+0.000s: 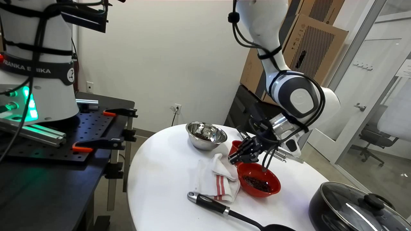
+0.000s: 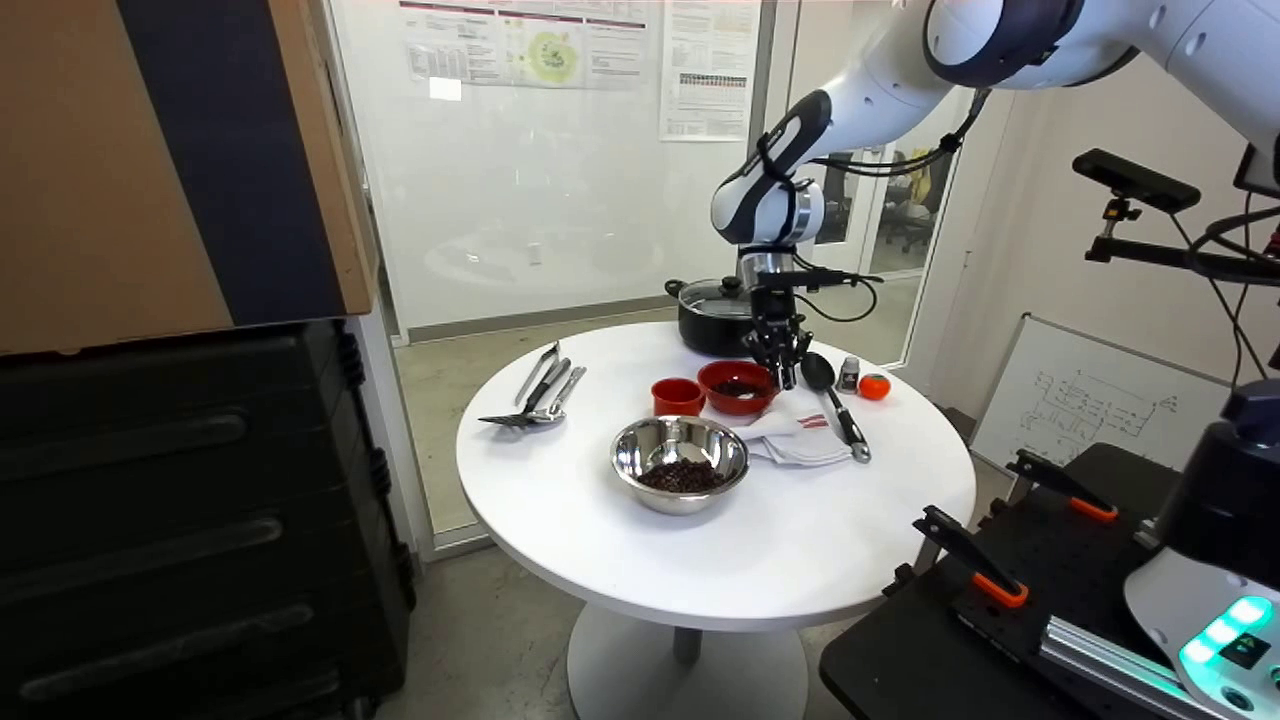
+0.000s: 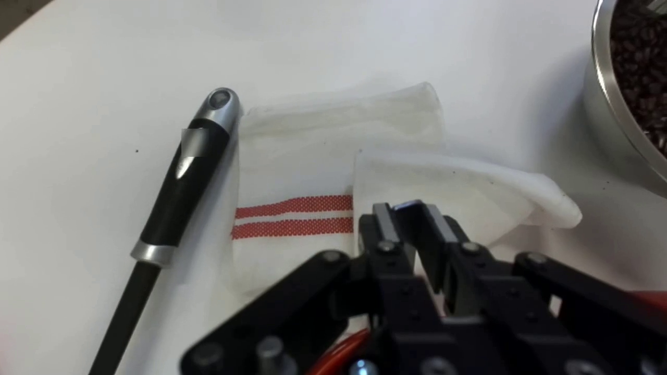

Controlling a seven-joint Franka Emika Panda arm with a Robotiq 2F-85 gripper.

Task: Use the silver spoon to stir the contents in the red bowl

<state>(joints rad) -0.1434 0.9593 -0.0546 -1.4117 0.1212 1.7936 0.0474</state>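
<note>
Arm (image 2: 880, 105) outstretched — gripper (image 1: 233, 158) tilted — fingers (image 3: 385, 226) close together

On the black band (image 1: 51, 72) round the robot's white base (image 1: 54, 99) I can read FRANKA EMIKA, a cable (image 1: 37, 55) hiding part of the second word, with a round emblem (image 1: 70, 74) just beside it. The cardboard box (image 1: 316, 48) shows a row of printed symbols (image 1: 301, 32), too small to tell. Posters (image 2: 710, 70) on the glass wall (image 2: 560, 200) and handwriting (image 2: 1105, 395) on the whiteboard (image 2: 1015, 430) are illegible from here.

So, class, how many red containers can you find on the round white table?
2. In an exterior view, the red cup stands behind the steel bowl, and the red bowl stands right of the red cup. The arm could hide others.
</note>
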